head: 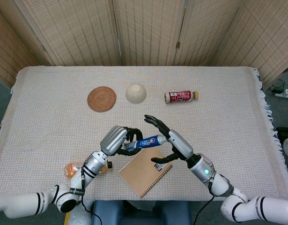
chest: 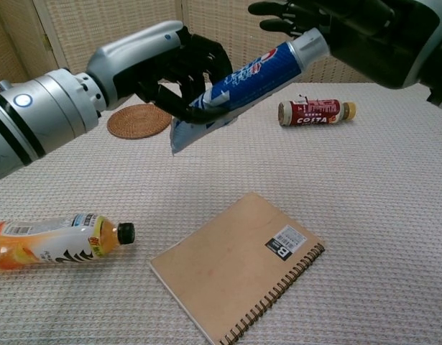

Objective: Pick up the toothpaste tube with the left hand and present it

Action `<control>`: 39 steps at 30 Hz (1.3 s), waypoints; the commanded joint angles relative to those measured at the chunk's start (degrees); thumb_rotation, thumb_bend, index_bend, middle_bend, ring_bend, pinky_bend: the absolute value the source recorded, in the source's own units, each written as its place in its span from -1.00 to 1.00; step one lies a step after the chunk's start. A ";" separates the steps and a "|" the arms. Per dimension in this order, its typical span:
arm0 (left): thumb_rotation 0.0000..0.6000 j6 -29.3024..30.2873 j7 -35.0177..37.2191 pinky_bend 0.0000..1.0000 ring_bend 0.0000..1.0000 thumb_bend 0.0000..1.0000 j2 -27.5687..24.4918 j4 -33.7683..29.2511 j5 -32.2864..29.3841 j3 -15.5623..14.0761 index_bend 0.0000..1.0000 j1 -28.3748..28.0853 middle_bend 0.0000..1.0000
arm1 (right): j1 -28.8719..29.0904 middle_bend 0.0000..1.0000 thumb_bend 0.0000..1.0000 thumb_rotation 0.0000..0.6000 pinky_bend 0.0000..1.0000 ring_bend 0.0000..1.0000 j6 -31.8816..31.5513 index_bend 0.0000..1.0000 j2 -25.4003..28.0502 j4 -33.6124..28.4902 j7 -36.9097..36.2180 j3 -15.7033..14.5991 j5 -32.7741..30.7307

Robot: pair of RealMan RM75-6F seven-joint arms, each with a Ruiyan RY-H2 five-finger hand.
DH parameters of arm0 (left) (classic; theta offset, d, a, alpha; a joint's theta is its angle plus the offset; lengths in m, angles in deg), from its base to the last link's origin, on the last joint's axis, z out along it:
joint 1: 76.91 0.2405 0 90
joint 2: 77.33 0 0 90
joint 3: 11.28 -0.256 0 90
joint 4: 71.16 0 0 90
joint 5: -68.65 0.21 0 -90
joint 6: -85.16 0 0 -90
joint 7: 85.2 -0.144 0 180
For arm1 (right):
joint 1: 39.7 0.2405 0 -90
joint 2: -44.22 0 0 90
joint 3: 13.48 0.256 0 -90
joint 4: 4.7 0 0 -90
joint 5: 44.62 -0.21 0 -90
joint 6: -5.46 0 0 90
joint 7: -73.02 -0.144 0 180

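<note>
My left hand (head: 116, 139) (chest: 163, 68) grips the lower half of a blue and white toothpaste tube (head: 146, 142) (chest: 242, 83) and holds it in the air above the table. The tube slants up toward the right, cap end highest. My right hand (head: 168, 140) (chest: 350, 29) is open, fingers spread, and the tube's cap end lies against its palm. Whether it presses the cap I cannot tell. In the chest view the right hand is just behind the cap, which stays in view.
A brown spiral notebook (head: 144, 172) (chest: 238, 266) lies under the hands. An orange drink bottle (chest: 55, 242) lies at front left. Farther back are a woven coaster (head: 101, 99), a cream bowl (head: 135, 93) and a red bottle (head: 181, 96) lying on its side.
</note>
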 commanded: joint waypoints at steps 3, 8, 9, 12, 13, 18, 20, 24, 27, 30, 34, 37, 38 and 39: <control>1.00 0.21 0.06 0.24 0.38 0.57 0.15 0.09 0.21 0.06 0.50 -0.05 0.54 | 0.62 -1.00 -0.58 -0.04 -1.00 -1.00 0.16 -1.00 -0.88 0.77 -1.83 -0.05 -0.22; 1.00 0.51 -0.06 0.23 0.38 0.57 0.25 0.36 0.57 0.03 0.50 -0.07 0.54 | 1.06 -1.00 -0.58 -0.04 -1.00 -1.00 0.37 -1.00 -0.81 1.02 -3.61 -0.54 0.30; 1.00 0.54 -0.03 0.23 0.38 0.57 0.23 0.34 0.61 0.02 0.50 -0.06 0.54 | 1.08 -1.00 -0.58 -0.05 -1.00 -1.00 0.30 -1.00 -0.70 1.03 -3.92 -0.62 0.36; 1.00 0.71 0.04 0.23 0.38 0.57 0.19 0.34 0.74 0.04 0.51 -0.02 0.54 | 0.97 -1.00 -0.58 -0.05 -1.00 -1.00 -0.19 -1.00 -0.43 1.14 -4.26 -0.77 0.51; 1.00 0.75 0.06 0.23 0.38 0.57 0.20 0.36 0.78 0.02 0.51 -0.01 0.54 | 0.88 -1.00 -0.58 -0.05 -1.00 -1.00 -0.44 -1.00 -0.32 1.17 -4.36 -0.82 0.57; 1.00 0.98 0.19 0.23 0.37 0.57 0.02 0.80 1.11 -0.36 0.50 0.23 0.54 | -0.03 -1.00 -0.58 -0.05 -1.00 -1.00 -2.33 -1.00 1.12 1.15 -5.19 -1.07 1.00; 1.00 1.10 0.34 0.23 0.37 0.57 -0.08 1.15 1.24 -0.61 0.51 0.43 0.54 | -0.57 -1.00 -0.58 -0.05 -1.00 -1.00 -3.45 -1.00 2.13 1.01 -5.76 -1.14 1.32; 1.00 1.07 0.70 0.21 0.34 0.57 -0.31 1.87 1.45 -1.18 0.50 0.75 0.54 | -1.47 -1.00 -0.58 -0.04 -1.00 -1.00 -5.20 -1.00 4.37 0.73 -7.08 -1.22 1.79; 1.00 1.26 0.04 0.20 0.33 0.57 -0.44 2.67 1.92 -1.64 0.49 0.92 0.54 | -2.00 -1.00 -0.58 -0.04 -1.00 -1.00 -5.95 -1.00 5.87 0.62 -7.31 -1.28 1.86; 1.00 0.38 -2.23 0.18 0.32 0.57 -0.83 4.22 1.67 -2.19 0.48 0.81 0.54 | -2.68 -1.00 -0.58 -0.05 -1.00 -1.00 -6.74 -1.00 7.61 0.37 -7.18 -1.37 1.86; 1.00 -3.14 -8.81 0.09 0.26 0.57 -1.45 7.30 -1.53 -2.50 0.43 0.08 0.54 | -3.73 -1.00 -0.58 -0.05 -1.00 -1.00 -7.40 -1.00 10.46 -0.27 -5.66 -1.65 1.71; 1.00 -6.17 -14.93 0.01 0.18 0.56 -1.34 9.60 -4.91 -2.83 0.38 -0.57 0.48 | -4.58 -1.00 -0.58 -0.05 -1.00 -1.00 -7.72 -1.00 12.24 -0.81 -4.67 -2.11 1.62; 1.00 -7.32 -16.69 -0.02 0.15 0.56 -1.40 9.90 -6.36 -2.88 0.36 -0.76 0.46 | -4.85 -1.00 -0.58 -0.05 -1.00 -1.00 -7.79 -1.00 12.70 -1.05 -4.87 -2.34 1.65; 1.00 -8.47 -18.94 -0.07 0.10 0.56 -1.33 10.26 -8.26 -2.81 0.32 -0.99 0.42 | -5.19 -1.00 -0.58 -0.05 -1.00 -1.00 -7.93 -1.00 13.23 -1.34 -5.64 -2.73 1.81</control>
